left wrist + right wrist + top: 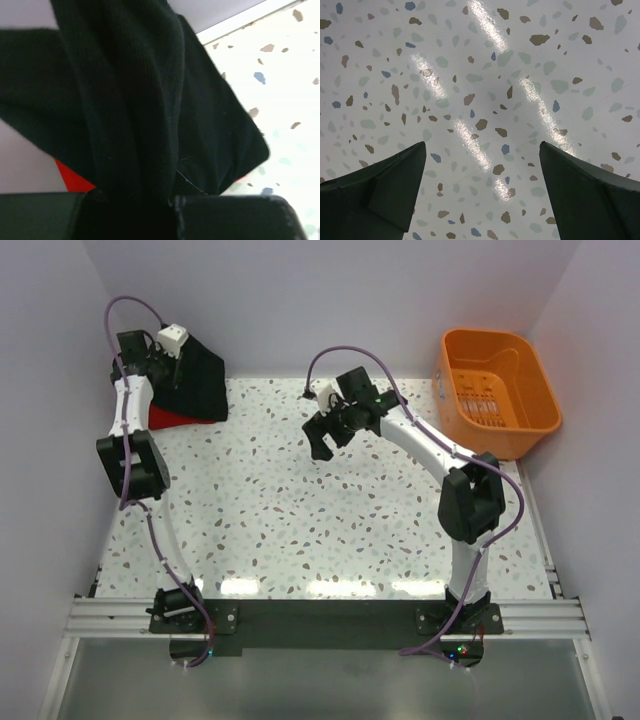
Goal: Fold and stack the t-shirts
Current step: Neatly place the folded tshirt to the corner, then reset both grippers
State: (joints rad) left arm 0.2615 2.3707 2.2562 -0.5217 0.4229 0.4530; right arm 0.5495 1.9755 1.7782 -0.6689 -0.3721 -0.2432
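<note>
The black t-shirt (200, 380) sits in the far left corner of the tabletop (300, 530). It is bunched into a thick vertical fold, and the left jaws are clamped on it, as you can see in the left wrist view. From that pinch the cloth runs away from the jaws and fans out toward the right and the near side. The red t-shirt (165, 420) lies directly under the black one, showing only as a strip at the black one's near left edge and as slivers on either side of the hanging fold. The move ahead therefore turns on vertical alignment. The black shirt is above the red one and overlaps it, though I judge it is draped rather than squared up on it. Your left arm (128, 430) is the one on the spot. Your right arm (440, 455) is well apart, over the middle of the tabletop. The right jaws stand wide apart above bare speckled surface and hold nothing. The orange basket (497, 390) sits at the far right corner and plays no part in this.
</note>
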